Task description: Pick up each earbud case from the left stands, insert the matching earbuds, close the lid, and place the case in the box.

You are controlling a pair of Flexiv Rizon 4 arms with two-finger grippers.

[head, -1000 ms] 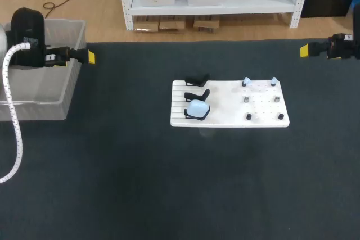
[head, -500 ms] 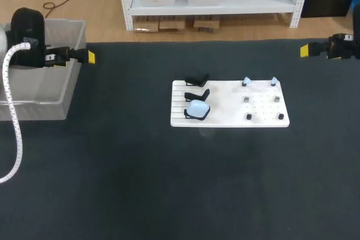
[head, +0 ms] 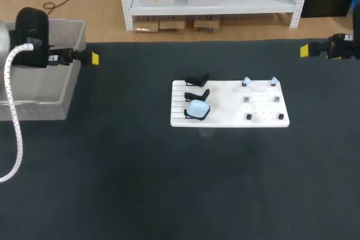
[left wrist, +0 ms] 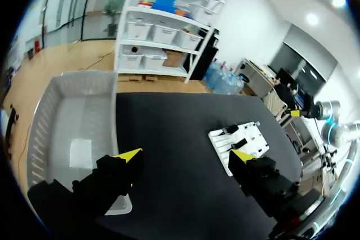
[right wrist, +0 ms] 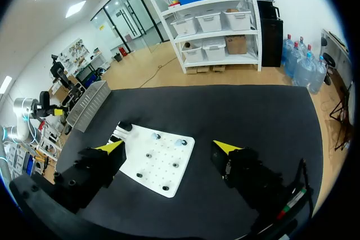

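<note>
A light blue earbud case (head: 197, 108) sits on the nearest of three black stands at the left end of the white board (head: 225, 108); the two stands (head: 197, 86) behind it are bare. Two pale earbuds (head: 246, 81) (head: 273, 81) rest on pegs at the board's far edge. My left gripper (head: 93, 58) hangs open by the clear box (head: 70, 91), far left of the board. My right gripper (head: 304, 50) hangs open at the far right. In the left wrist view the gripper (left wrist: 185, 153) is open over the box (left wrist: 84, 122), and in the right wrist view the gripper (right wrist: 171, 145) faces the board (right wrist: 160, 172).
Several small dark pegs (head: 248, 117) stand on the board's right half. The clear box holds nothing that I can see. Dark table surface lies all around the board.
My left arm has shifted slightly to the right beside the box. The right arm and the board's things have not moved.
</note>
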